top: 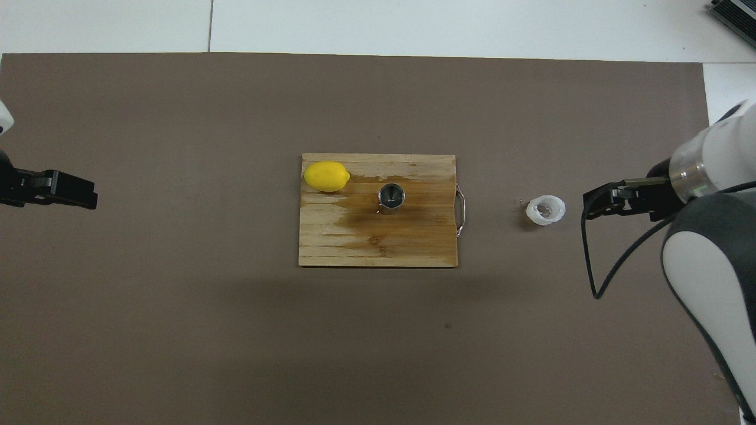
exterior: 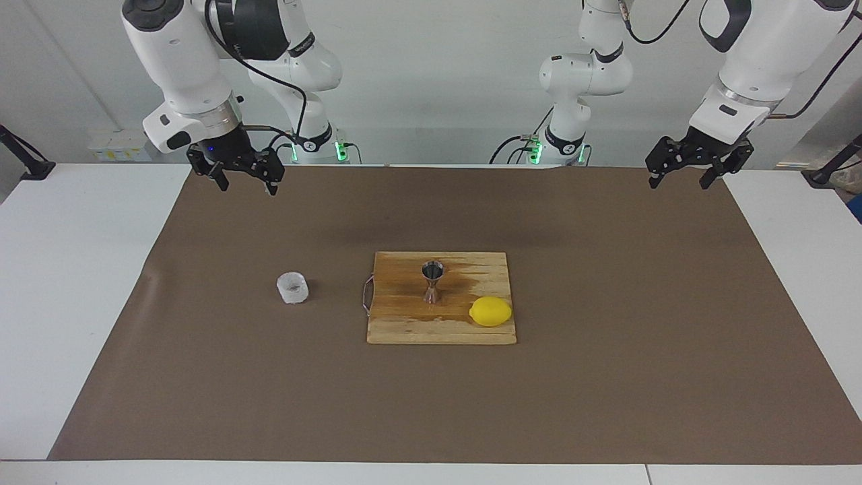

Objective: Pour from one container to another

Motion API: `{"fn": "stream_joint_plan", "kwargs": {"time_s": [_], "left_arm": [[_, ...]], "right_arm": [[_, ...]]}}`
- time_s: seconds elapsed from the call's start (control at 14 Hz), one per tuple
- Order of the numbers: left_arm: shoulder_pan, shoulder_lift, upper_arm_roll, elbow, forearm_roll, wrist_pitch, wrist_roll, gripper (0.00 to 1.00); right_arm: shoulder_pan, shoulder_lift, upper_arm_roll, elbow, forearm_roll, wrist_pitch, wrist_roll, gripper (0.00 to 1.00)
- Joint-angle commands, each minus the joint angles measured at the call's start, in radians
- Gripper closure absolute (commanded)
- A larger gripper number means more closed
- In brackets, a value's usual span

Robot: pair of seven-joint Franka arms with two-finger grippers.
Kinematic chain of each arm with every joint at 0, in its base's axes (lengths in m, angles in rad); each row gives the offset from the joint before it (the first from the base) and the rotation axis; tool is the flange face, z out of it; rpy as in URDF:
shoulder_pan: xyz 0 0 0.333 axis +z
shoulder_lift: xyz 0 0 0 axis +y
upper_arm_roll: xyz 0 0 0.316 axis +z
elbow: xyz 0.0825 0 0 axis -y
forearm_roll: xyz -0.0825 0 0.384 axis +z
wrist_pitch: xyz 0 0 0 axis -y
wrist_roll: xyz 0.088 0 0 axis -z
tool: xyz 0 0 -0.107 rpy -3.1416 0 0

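Nearby, lemon beside jigger on wet board, cup apart.

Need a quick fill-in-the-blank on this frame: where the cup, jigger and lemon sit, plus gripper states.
1. The steel jigger stands upright on the wooden ____.
2. The frosted cup sits on the brown mat, off the cutting board, toward the ____ arm's end of the table.
3. The lemon lies on the board beside the ____.
4. Right gripper and left gripper both hold ____.

Missing: cutting board; right; jigger; nothing
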Motion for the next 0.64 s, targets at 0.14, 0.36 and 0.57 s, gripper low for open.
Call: {"fn": "stream_joint_plan", "kwargs": {"time_s": [0.14, 0.36, 0.57], "left_arm": [[0.008, -0.019, -0.004, -0.020, -0.012, -0.002, -0.008, 0.00], [0.008, -0.019, -0.004, -0.020, -0.012, -0.002, -0.008, 0.00], [0.008, -0.019, -0.004, -0.020, -0.012, -0.002, -0.008, 0.00]], "right_arm": [[0.002, -0.002, 0.008, -0.005, -0.003, 0.006, 0.010, 0.00], [-0.007, -0.016, 0.008, 0.010, 0.009, 0.001, 0.021, 0.00], [-0.017, -0.036, -0.012, 0.011, 0.054, -0.007, 0.010, 0.00]]}}
